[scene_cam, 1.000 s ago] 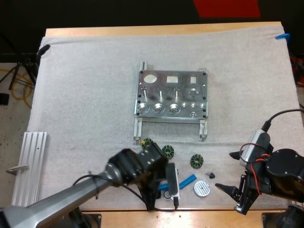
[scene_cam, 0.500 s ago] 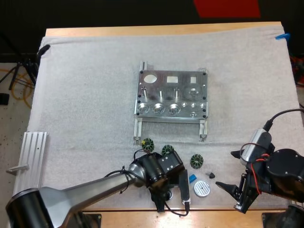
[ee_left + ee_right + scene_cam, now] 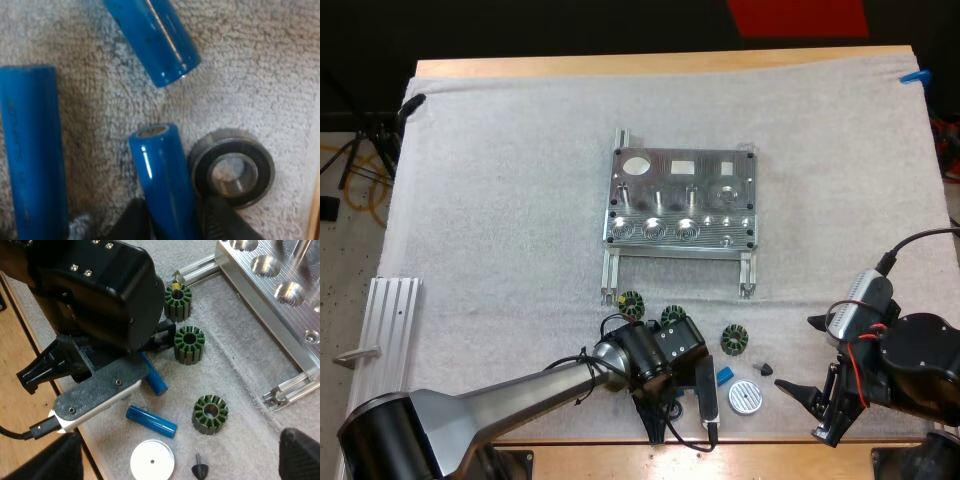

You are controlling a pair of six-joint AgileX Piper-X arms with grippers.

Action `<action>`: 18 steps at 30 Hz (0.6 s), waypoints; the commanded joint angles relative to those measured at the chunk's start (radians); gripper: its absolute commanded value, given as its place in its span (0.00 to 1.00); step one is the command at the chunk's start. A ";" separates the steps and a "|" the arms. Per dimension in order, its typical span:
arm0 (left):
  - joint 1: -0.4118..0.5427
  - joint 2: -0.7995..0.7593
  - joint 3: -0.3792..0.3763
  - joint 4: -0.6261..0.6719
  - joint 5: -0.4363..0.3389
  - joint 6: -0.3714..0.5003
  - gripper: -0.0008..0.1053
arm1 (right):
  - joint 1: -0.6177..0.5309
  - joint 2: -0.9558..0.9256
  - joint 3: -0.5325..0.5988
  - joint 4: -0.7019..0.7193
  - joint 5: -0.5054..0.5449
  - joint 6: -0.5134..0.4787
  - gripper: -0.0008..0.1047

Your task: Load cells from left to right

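Status: left pincer (image 3: pixel 172 227) is now sitting lower and further right than a second ago, down among the loose parts at the near edge of the mat (image 3: pixel 500 180). It is hardly shifting over the last half second, so I'm reading this as approach done, grab in hand. Its fingers are pinching a blue cell (image 3: pixel 162 180) from both sides. The cell is still lying flat on the mat, with a black ring (image 3: pixel 232 172) right against it. A second cell (image 3: pixel 32 150) is lying alongside and a third cell (image 3: pixel 152 37) just beyond, both apart from the pinched one. Right pincer (image 3: pixel 802 412) is hanging spread wide with nothing in it, off to the right of the white disc (image 3: pixel 745 400), and is not moving since a second ago. Metal fixture (image 3: pixel 681 200) is sitting mid-mat, well apart from the pickup spot. I'm seeing no blue in any of its pockets, so loading is looking not yet started. Next move is probably calling for a straight lift clear of the black ring and the green toothed rings (image 3: pixel 210 413), then carrying to the leftmost pocket. Risk I'm watching: the ring dragging along as the cell is coming up, or the cell tilting in the grip.
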 commanded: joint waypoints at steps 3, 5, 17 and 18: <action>-0.002 0.007 0.008 0.034 -0.025 0.013 0.26 | 0.003 0.000 -0.008 0.000 0.001 0.000 0.73; -0.002 0.007 0.008 0.035 -0.025 0.013 0.26 | 0.003 0.000 -0.008 0.000 0.001 0.000 0.73; -0.002 -0.017 -0.042 0.125 -0.025 0.013 0.03 | 0.003 0.000 -0.008 0.000 0.035 0.064 0.73; -0.002 -0.032 -0.042 0.125 -0.025 0.013 0.03 | 0.003 0.000 -0.008 0.000 0.041 0.091 0.73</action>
